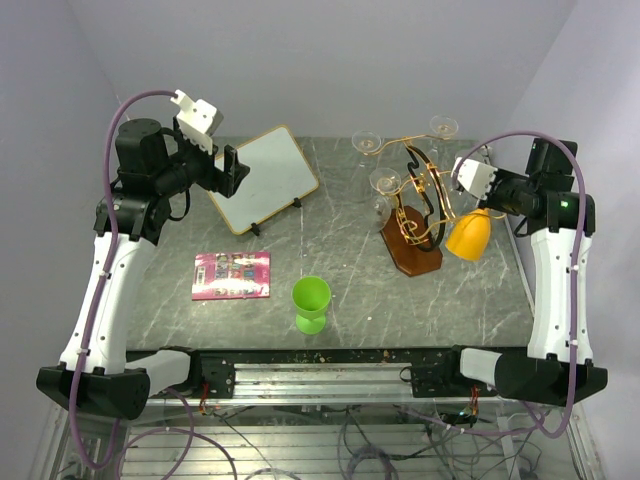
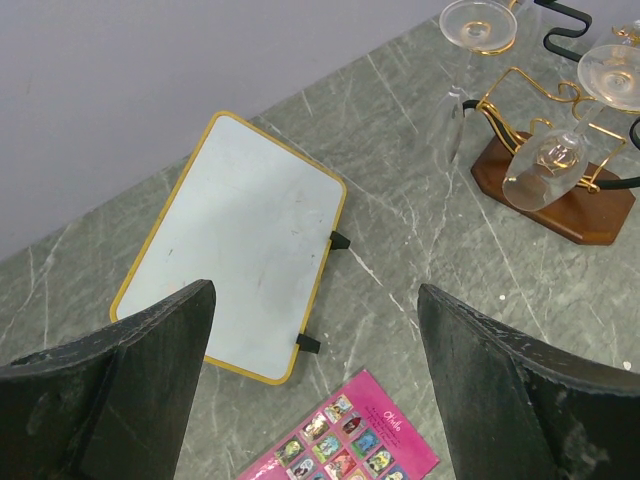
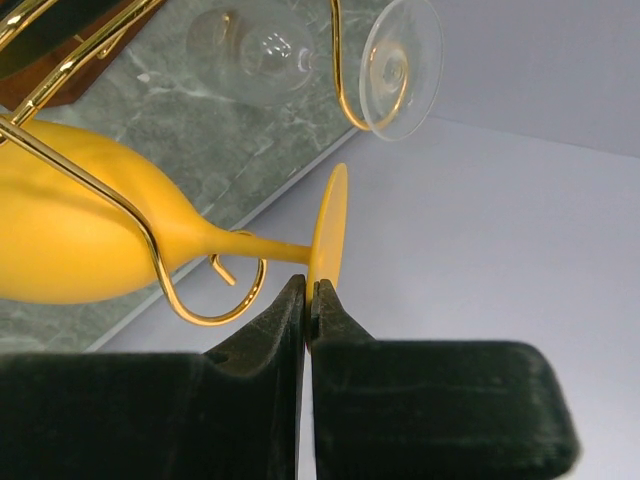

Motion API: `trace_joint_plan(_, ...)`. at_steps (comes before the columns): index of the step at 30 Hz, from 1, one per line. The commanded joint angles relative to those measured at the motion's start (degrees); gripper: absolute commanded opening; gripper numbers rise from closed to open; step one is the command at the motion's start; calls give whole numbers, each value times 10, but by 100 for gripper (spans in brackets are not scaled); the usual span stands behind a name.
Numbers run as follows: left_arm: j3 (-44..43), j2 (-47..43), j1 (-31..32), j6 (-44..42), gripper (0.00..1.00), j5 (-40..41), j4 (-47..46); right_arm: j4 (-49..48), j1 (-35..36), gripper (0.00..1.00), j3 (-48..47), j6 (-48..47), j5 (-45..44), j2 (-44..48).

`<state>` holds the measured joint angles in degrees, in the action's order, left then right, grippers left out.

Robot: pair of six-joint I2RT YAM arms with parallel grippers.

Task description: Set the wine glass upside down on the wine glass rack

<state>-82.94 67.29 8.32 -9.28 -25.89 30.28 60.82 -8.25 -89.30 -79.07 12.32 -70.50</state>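
Yellow and matte (plastic rather than glass, by its dull sheen), the yellow wine glass [image 3: 90, 240] lies with its stem threaded through a curled gold wire hook [image 3: 205, 320] of the wine glass rack [image 1: 415, 215]. In the top view it is at the rack's 4 o'clock side, its bowl mouth hanging down over the bench [image 1: 350, 215]. The right pincer [image 3: 308, 290] is pressed together on the very rim of the thin round foot, pinching it edge-on. From those fingertips the glass's long axis runs toward 9 o'clock in the wrist view, foot nearest, teardrop bowl farthest. The next move turns on that relation, I judge: the foot sits on the pincer's side of the hook, so letting go and backing straight off along the axis should leave the glass hanging. The right arm is plainly the nearer; the left pincer [image 2: 315, 300] stands spread wide and empty, well apart at 10 o'clock above a white board [image 2: 235, 240]. Clear glasses [image 3: 260, 45], smooth and brittle, hang from neighbouring arms.
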Motion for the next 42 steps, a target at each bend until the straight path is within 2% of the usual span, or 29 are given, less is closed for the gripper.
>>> trace_joint_plan(1, 4, -12, -7, -7, 92, -14, -13, -13, 3, 0, 11, 21, -23, 17)
trace_joint_plan(20, 5, -9, -7, -8, 92, -18, -15, -20, 3, 2, 35, 47, -65, 33)
trace_joint_plan(29, 7, -11, -7, -10, 92, -18, -13, -59, 3, 2, 57, 65, -121, 30)
trace_joint_plan(42, 8, -15, -7, -13, 93, -18, -11, -77, 6, 3, 56, 67, -134, 19)
